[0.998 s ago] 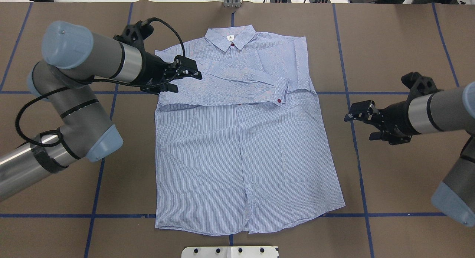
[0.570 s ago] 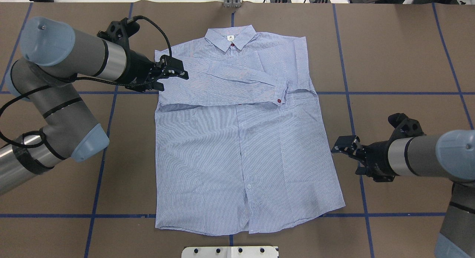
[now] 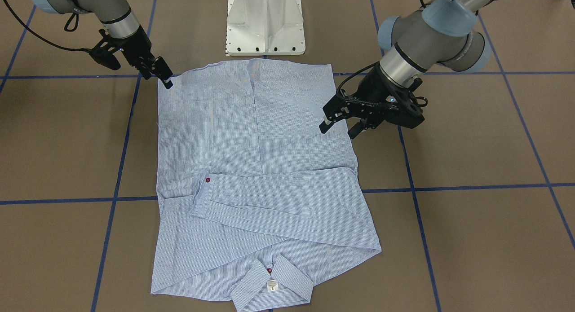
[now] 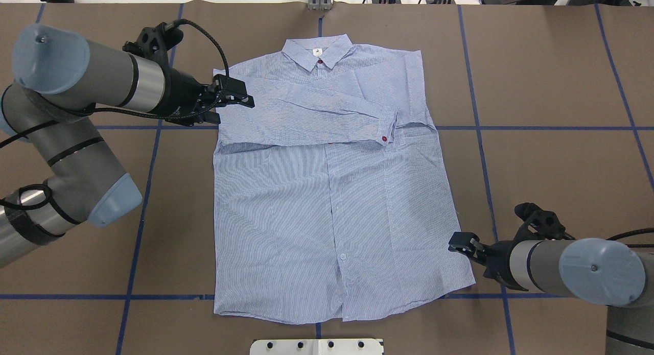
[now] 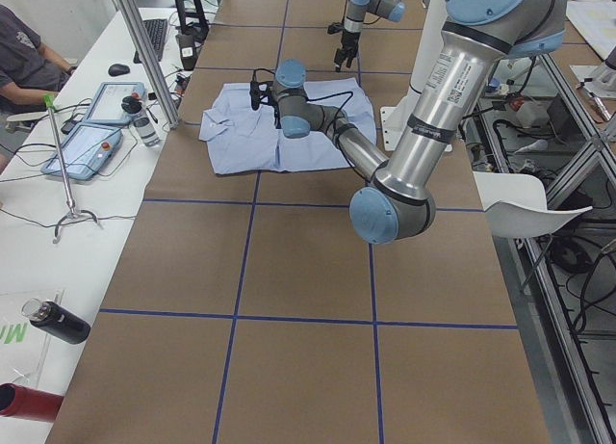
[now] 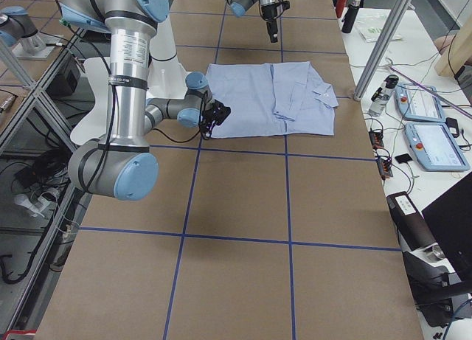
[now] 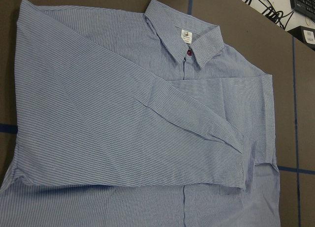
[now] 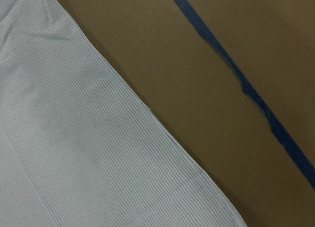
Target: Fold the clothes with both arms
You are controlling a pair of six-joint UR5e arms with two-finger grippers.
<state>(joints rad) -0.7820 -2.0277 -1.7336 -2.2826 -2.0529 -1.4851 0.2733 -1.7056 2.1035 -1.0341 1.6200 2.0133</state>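
Blue shirt (image 4: pixel 332 217) separates left tool (image 4: pixel 235 112) from right tool (image 4: pixel 462 247).

The shirt (image 4: pixel 327 217) lies flat in the middle of the counter (image 4: pixel 552 79). Its collar (image 4: pixel 318 52) is on the side far from the robot. One sleeve (image 4: pixel 317 115) lies across the chest. The left tool (image 3: pixel 336 132) is over the shirt's left edge. The right tool (image 3: pixel 159 76) is by its near right corner.

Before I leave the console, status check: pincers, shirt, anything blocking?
Left pincer open by shirt shoulder. Right pincer open at hem corner. Shirt flat, sleeve folded across chest. No obstruction seen.
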